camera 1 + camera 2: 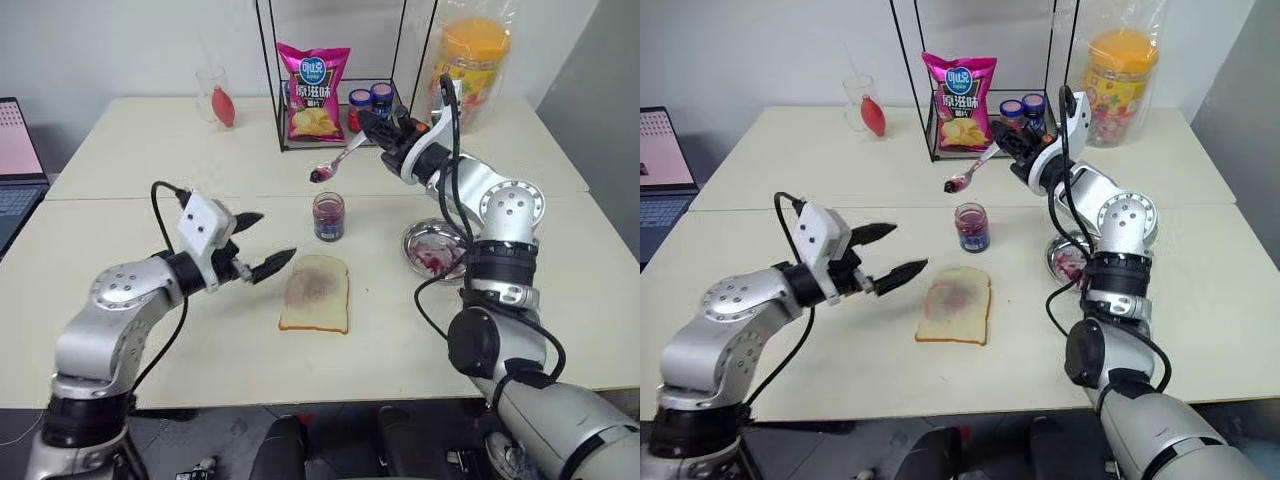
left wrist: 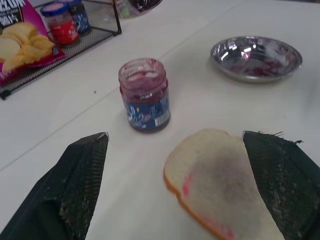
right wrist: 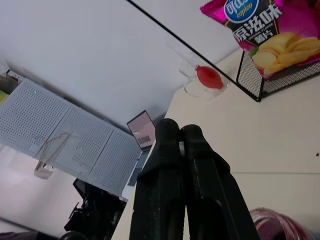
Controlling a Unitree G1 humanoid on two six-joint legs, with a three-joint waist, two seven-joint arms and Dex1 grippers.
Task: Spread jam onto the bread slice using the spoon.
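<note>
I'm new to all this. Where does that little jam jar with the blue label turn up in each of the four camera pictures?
Left eye view: jam jar mid-table, just behind the bread slice.
Right eye view: same spot, centre.
Left wrist view: upper middle, open top smeared with jam.
Right wrist view: not in it.
Shared landmark: the pink chip bag, also in the right wrist view.

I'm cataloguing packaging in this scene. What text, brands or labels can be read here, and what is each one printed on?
"copico": white letters on the blue oval of the pink chip bag.
Large Chinese characters below it on that bag: present, not surely readable.
Blue label on the jam jar: print too small and blurred.
Two small jars in the wire rack: labels unreadable.
Orange-lidded container: label unreadable.
</note>
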